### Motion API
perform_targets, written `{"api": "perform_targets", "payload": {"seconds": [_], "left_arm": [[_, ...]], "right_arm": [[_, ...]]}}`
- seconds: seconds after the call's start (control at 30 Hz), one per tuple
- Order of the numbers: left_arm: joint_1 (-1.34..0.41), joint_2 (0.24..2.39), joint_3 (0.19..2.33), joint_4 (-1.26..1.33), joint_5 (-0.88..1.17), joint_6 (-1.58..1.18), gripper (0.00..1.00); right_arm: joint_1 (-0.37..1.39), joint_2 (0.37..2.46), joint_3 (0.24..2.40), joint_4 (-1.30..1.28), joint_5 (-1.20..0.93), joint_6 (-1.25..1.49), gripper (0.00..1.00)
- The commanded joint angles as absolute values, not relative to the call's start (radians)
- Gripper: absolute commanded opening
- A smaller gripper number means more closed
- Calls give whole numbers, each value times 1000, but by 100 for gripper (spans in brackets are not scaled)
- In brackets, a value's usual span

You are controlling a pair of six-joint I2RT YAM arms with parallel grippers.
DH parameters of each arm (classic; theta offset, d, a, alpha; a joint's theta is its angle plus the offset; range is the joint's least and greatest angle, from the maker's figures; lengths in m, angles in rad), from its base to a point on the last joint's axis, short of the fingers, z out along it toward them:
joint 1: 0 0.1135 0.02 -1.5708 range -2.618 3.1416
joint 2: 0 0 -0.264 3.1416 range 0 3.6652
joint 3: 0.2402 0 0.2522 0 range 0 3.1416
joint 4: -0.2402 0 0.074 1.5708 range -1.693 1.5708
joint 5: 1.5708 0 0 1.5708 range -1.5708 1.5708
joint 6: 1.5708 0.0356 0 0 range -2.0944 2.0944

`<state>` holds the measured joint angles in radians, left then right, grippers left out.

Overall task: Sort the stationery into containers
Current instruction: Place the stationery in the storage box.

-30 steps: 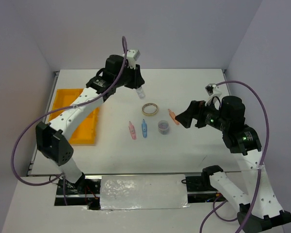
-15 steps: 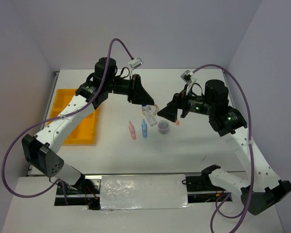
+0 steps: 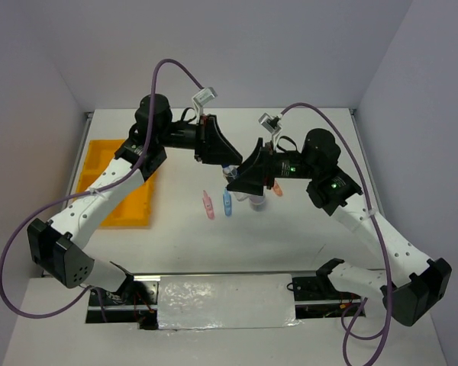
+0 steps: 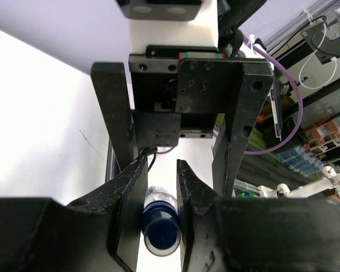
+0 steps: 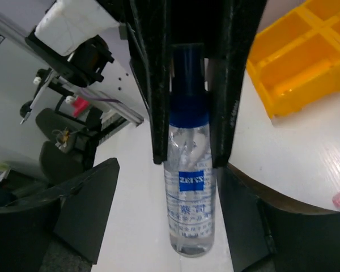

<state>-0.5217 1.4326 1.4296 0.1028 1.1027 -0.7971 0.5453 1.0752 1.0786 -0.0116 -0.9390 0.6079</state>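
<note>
Blue-capped bottle [image 5: 187, 187] tight in left jaws, right jaws apart around it — tray [image 5: 289, 99] nearby

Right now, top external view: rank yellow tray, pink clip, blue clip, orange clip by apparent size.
1. yellow tray: by far the largest.
2. pink clip and blue clip: look alike, no ranking.
3. orange clip: shows smallest, but only partly visible, so unsure.

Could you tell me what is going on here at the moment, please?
The left gripper holds the clear bottle by its blue cap end. The right gripper, open, has a finger on either side of the bottle's body, not yet gripping: it looks like a handover. The yellow tray sits at the left.
</note>
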Motion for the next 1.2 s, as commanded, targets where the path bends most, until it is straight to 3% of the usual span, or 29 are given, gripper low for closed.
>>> {"api": "perform_targets", "payload": {"seconds": [0.0, 0.1, 0.13, 0.17, 0.2, 0.3, 0.33, 0.37, 0.4, 0.53, 0.57, 0.67, 0.9, 1.0, 1.17], "left_arm": [[-523, 1393, 1457, 169, 1094, -816, 0], [-523, 1396, 1471, 147, 1086, -808, 0], [-520, 1397, 1479, 123, 1080, -780, 0], [-515, 1407, 1502, 44, 1056, -731, 6], [-515, 1411, 1515, 5, 1055, -706, 6], [-497, 1427, 1587, -144, 956, -608, 39], [-488, 1431, 1610, -241, 918, -583, 71], [-486, 1442, 1638, -291, 823, -563, 94], [-486, 1448, 1698, -342, 761, -525, 99], [-474, 1483, 1871, -720, 221, -514, 100], [-469, 1485, 1941, -794, -86, -575, 99], [-390, 1483, 2038, -1054, -505, -719, 99], [-279, 1346, 1971, -1169, -652, -736, 99], [-279, 1226, 1867, -1149, -638, -715, 99], [-278, 1123, 1709, -1143, -586, -729, 99]], "right_arm": [[574, 1089, 1071, 192, -965, 723, 73], [587, 1098, 1078, 179, -940, 703, 52], [589, 1101, 1083, 178, -931, 700, 24], [592, 1104, 1094, 154, -907, 693, 6], [592, 1108, 1100, 140, -907, 684, 6], [594, 1118, 1109, 100, -878, 652, 0], [594, 1121, 1108, 97, -862, 649, 0], [594, 1124, 1100, 98, -855, 649, 0], [592, 1129, 1095, 107, -847, 653, 0], [595, 1210, 1074, 159, -815, 667, 0], [595, 1233, 1074, 170, -804, 670, 0], [618, 1365, 1123, 167, -755, 655, 0], [699, 1863, 1510, 54, -496, 777, 0], [721, 2047, 1755, -44, -350, 915, 0], [747, 2310, 2072, -135, -302, 993, 0]]}}
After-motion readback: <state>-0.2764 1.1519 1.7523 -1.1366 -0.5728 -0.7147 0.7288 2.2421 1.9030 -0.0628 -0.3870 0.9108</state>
